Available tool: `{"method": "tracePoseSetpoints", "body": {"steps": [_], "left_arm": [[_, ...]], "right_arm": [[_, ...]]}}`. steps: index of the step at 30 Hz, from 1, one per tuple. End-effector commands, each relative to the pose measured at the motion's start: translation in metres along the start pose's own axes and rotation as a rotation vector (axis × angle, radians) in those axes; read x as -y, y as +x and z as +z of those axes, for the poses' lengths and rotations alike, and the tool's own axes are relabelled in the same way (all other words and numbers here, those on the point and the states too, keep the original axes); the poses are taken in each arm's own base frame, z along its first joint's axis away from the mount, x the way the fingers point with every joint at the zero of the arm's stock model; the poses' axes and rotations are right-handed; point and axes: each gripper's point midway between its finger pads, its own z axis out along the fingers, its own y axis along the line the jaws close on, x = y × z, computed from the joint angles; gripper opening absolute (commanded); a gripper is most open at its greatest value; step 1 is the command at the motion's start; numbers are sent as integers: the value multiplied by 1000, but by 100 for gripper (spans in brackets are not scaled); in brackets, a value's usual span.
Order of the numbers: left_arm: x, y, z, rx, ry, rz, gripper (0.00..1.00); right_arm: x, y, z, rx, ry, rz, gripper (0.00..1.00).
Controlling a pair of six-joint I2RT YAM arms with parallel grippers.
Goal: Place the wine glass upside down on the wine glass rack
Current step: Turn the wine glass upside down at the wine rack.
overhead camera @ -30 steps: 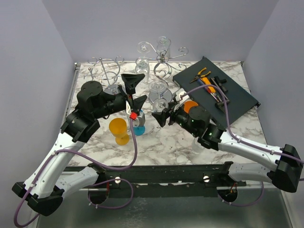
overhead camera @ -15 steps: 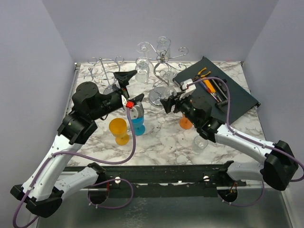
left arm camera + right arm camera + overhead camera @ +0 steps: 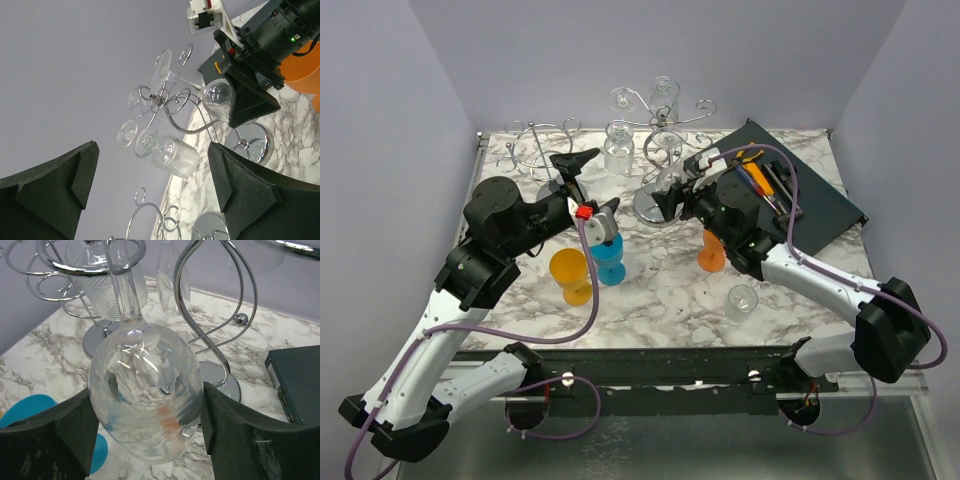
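A clear wine glass [image 3: 145, 405] hangs bowl down between my right gripper's fingers. Its stem [image 3: 122, 285] rises into a chrome hook of the wine glass rack [image 3: 220, 380]. My right gripper [image 3: 147, 435] is shut on the bowl. From above, the right gripper [image 3: 666, 200] sits against the front of the rack [image 3: 660, 125]. The left wrist view shows the held glass [image 3: 217, 100] under a rack arm [image 3: 165, 97]. My left gripper [image 3: 588, 188] is open and empty, left of the rack, above the blue cup [image 3: 610, 262]; in its own view the left gripper [image 3: 155, 195] has wide-apart jaws.
Other clear glasses [image 3: 618, 140] hang on the rack. A second wire rack [image 3: 540, 150] stands at the back left. A yellow cup [image 3: 570, 275], an orange cup [image 3: 712, 250] and a small clear glass [image 3: 742, 298] stand on the marble. A dark tray with tools [image 3: 790, 195] lies at the right.
My right gripper has carried the wine glass back from beside the blue cup to the rack. My left gripper has drawn back a little to the left.
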Motion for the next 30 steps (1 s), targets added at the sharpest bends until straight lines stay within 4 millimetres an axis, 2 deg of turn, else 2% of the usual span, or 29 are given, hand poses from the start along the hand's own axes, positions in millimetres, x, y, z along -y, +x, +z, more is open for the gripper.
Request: {"method": "tracePoseSetpoints", "body": {"steps": [1, 6, 12, 19, 30], "left_arm": [[0, 5, -6, -35, -26, -67, 99], [0, 4, -7, -38, -36, -126, 99], [-6, 7, -7, -67, -74, -203, 99], [-13, 6, -6, -73, -93, -230, 99], [-18, 14, 1, -107, -113, -249, 99]], "right_arm": [[-1, -32, 10, 88, -35, 16, 26], [4, -24, 20, 63, -34, 11, 25], [1, -12, 34, 32, -54, -12, 24], [-12, -12, 44, 28, -126, -22, 24], [-23, 0, 46, -3, -190, -62, 22]]}}
